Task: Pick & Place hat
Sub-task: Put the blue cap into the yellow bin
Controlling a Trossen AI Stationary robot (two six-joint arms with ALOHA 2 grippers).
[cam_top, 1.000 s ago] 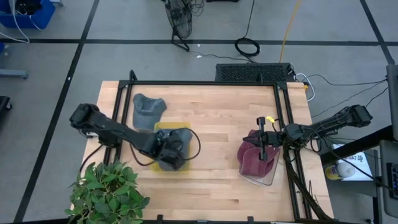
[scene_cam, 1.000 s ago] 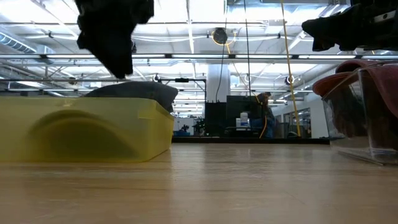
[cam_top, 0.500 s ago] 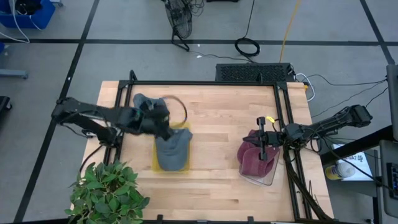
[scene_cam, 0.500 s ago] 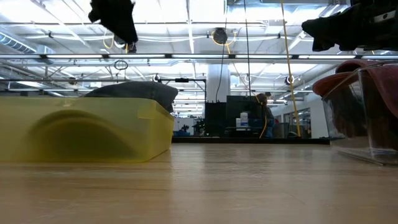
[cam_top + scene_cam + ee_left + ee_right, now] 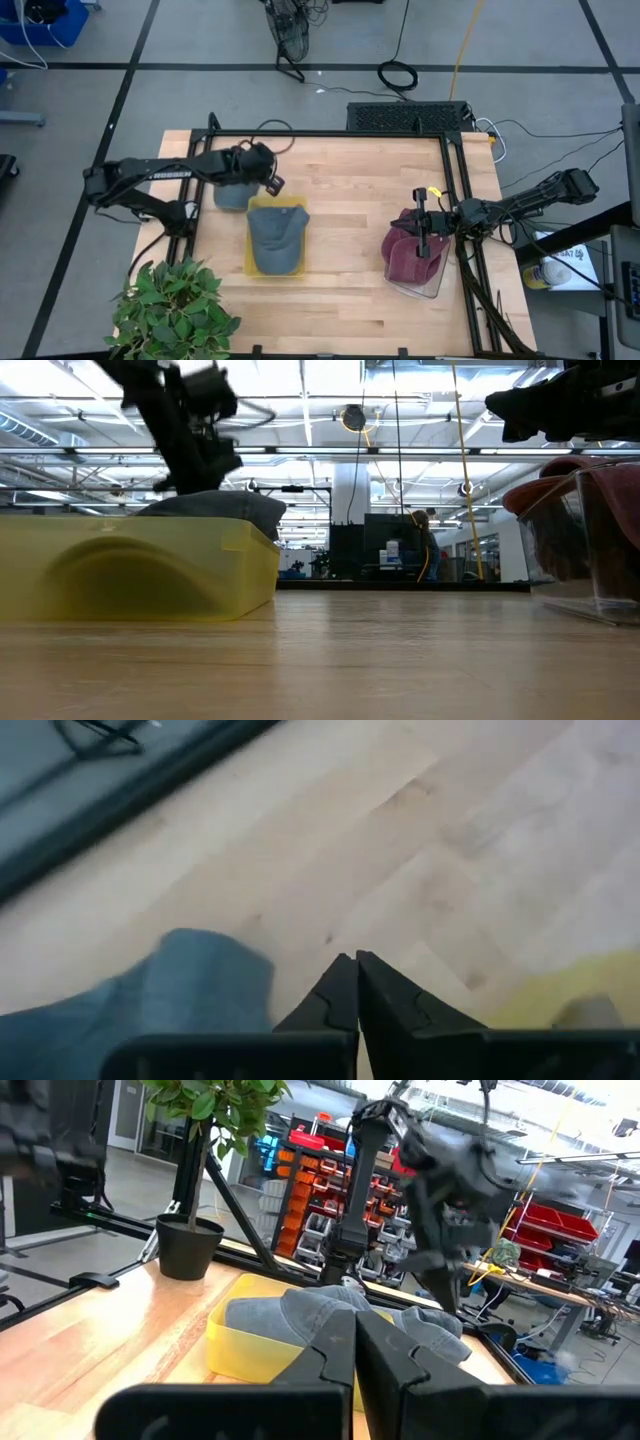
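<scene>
A: From above, we see the left arm stretched across the tabletop (image 5: 350, 200) toward 3 o'clock, its left pincer (image 5: 268, 168) closed on nothing, hovering over the edge of a grey hat (image 5: 232, 190) that lies flat at the table's 10 o'clock. A second grey hat (image 5: 276, 238) sits in the yellow tray (image 5: 252, 262) just beside it, toward 5 o'clock.

B: And the right arm reaches in from 3 o'clock; the right pincer (image 5: 422, 222) is shut too, above the maroon hat (image 5: 405, 258) in the clear bin (image 5: 432, 290).

A: At table height, we see the left arm slanting down behind the yellow tray (image 5: 140, 575), with the grey hat's crown (image 5: 215, 508) rising above its rim.

B: The left wrist view shows its fingers (image 5: 345, 995) pressed together over bare wood, the grey hat (image 5: 150, 990) beside them.

A: In the right wrist view, the fingers (image 5: 350, 1345) meet, facing the tray (image 5: 250, 1350) and a potted plant (image 5: 195, 1170).
</scene>
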